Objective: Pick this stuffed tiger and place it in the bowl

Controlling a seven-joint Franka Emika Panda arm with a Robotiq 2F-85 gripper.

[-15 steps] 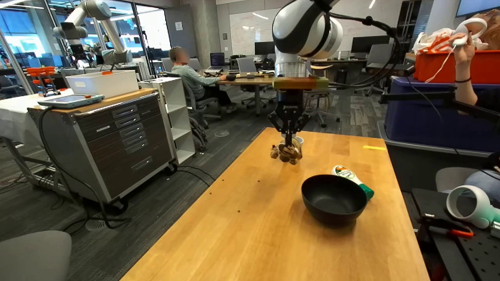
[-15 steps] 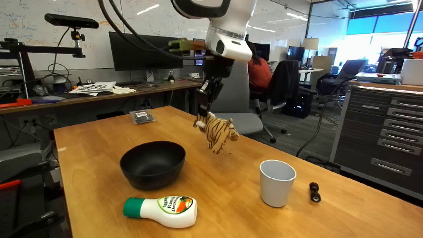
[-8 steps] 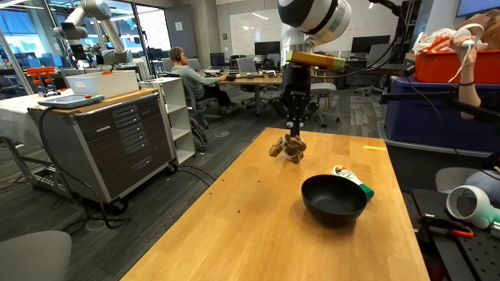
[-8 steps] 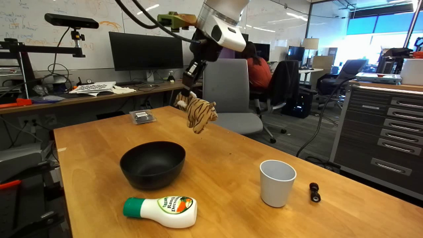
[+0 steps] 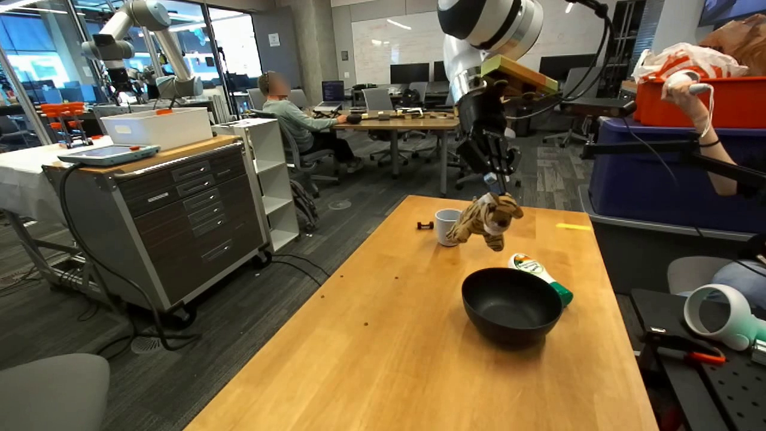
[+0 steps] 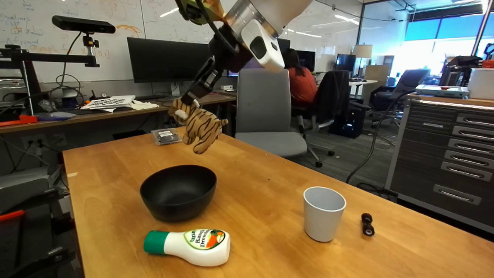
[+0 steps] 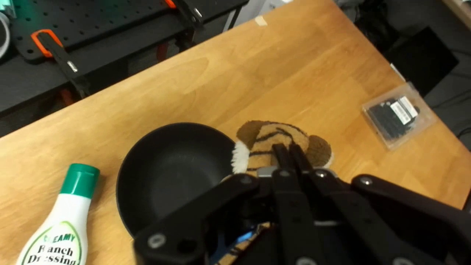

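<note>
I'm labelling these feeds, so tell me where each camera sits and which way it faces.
In an exterior view: raised, looking along the table past bowl toward cup; arm and gripper show.
In an exterior view: raised, looking over bottle and bowl toward a monitor; arm and gripper show.
Wrist view: mounted behind the gripper, whose fingers show; looks down at tiger, bowl and bottle.
Both exterior views share tiger, bowl, bottle and cup.

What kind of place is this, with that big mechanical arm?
Probably a robotics lab, perhaps within an office: another robot arm stands in the background, and a written-on whiteboard hangs behind a computer monitor.
</note>
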